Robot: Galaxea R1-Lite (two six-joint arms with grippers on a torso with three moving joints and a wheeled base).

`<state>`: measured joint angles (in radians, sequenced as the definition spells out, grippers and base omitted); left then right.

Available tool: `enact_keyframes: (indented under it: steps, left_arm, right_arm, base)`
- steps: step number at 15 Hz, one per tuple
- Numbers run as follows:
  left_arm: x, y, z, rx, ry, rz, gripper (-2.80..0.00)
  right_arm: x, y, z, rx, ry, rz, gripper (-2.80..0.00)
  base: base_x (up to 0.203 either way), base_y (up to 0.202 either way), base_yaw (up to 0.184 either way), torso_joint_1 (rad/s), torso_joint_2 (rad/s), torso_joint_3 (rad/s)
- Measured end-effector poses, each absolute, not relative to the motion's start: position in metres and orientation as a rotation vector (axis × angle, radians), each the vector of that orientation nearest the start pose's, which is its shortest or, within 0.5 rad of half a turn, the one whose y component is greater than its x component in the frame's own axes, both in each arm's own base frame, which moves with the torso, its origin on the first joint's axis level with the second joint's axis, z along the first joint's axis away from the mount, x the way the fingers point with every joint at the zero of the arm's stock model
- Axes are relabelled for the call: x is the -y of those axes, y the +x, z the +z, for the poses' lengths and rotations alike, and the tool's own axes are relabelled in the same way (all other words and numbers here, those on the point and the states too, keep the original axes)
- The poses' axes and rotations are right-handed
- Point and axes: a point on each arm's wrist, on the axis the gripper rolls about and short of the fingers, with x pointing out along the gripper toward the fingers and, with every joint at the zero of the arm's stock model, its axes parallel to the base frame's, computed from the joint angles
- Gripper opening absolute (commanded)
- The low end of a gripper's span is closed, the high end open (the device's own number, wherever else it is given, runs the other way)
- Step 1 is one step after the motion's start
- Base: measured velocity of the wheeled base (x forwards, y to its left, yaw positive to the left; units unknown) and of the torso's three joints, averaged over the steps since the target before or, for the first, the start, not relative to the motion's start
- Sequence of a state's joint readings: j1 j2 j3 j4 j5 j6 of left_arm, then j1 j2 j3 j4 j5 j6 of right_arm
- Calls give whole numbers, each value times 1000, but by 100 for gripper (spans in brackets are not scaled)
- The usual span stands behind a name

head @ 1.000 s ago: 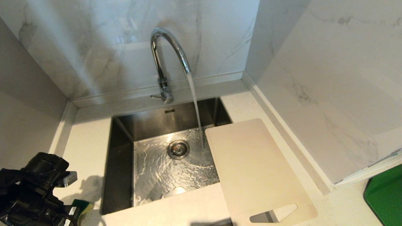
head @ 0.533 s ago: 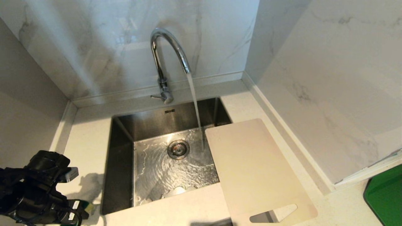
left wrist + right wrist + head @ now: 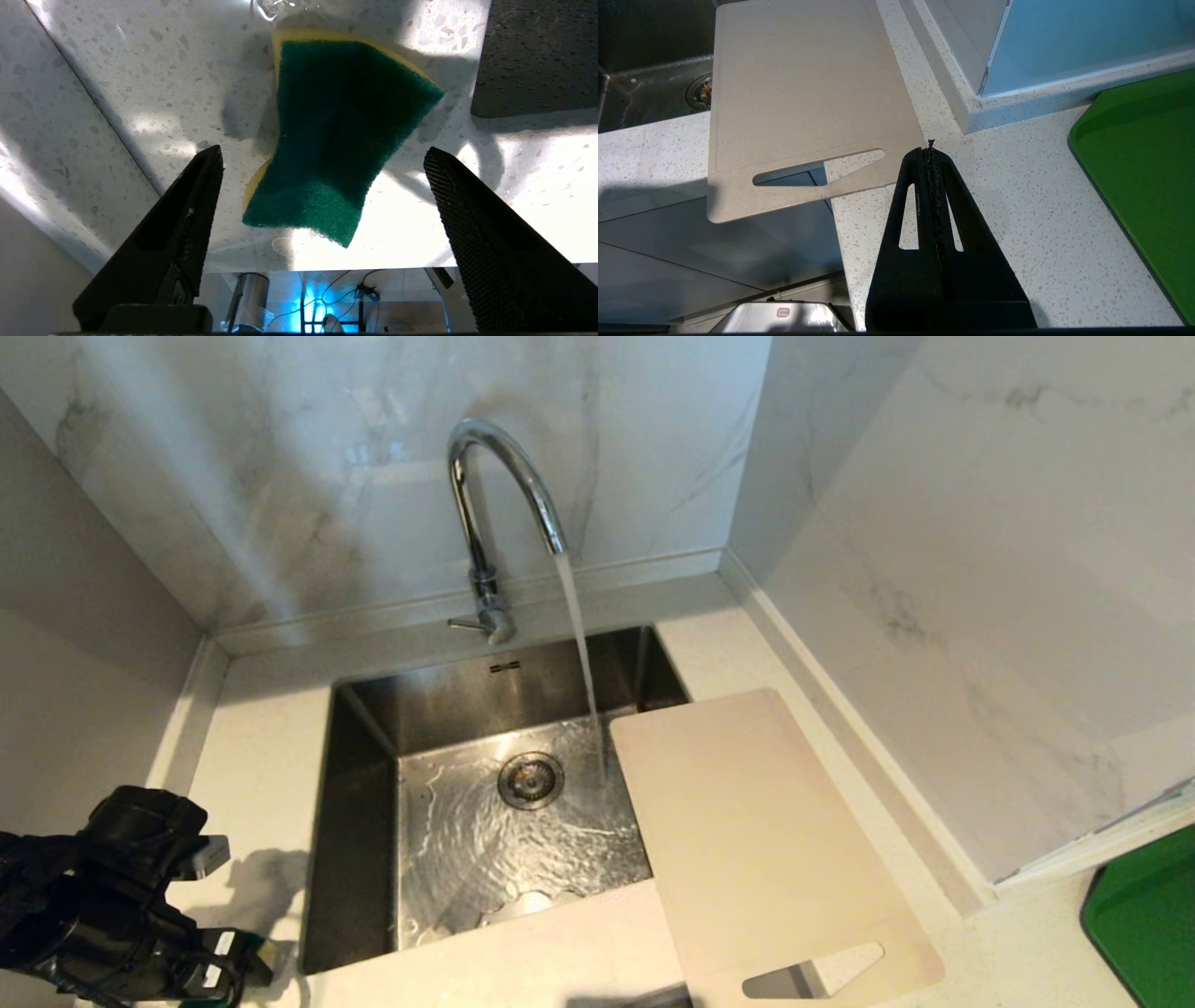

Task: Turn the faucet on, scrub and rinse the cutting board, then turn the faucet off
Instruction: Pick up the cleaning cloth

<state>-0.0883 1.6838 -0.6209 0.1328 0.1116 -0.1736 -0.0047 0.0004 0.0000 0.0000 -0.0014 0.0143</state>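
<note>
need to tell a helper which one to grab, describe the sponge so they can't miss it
Start at the steel sink and look to the counter at its near left corner, under the open left gripper. The sponge lies flat there, small and soft, dark green on top with a yellow edge, unlike the big pale cutting board.

Colours at the Sink

The faucet [image 3: 495, 495] is shiny silver. The cutting board [image 3: 756, 840] is pale beige. The sponge [image 3: 336, 135] is dark green with a yellow edge. The counter [image 3: 1017, 224] is white with tiny grey specks. The tray [image 3: 1148, 158] is bright green.
</note>
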Motion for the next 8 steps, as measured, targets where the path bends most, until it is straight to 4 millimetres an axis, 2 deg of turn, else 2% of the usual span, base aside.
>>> enact_keyframes:
  steps: [5,6,8]
  left_arm:
    - [16,221,83,-1202,-43,124,0]
    - [16,220,82,-1208,-43,125,-280]
    - [16,219,80,-1215,-37,122,-280]
  right_arm:
    - [0,-23,75,0,14,-6,-280]
    - [0,-23,75,0,14,-6,-280]
    - [0,-23,75,0,13,-7,-280]
  base:
    - [0,0,0,0,0,0]
    - [0,0,0,0,0,0]
    - [0,0,0,0,0,0]
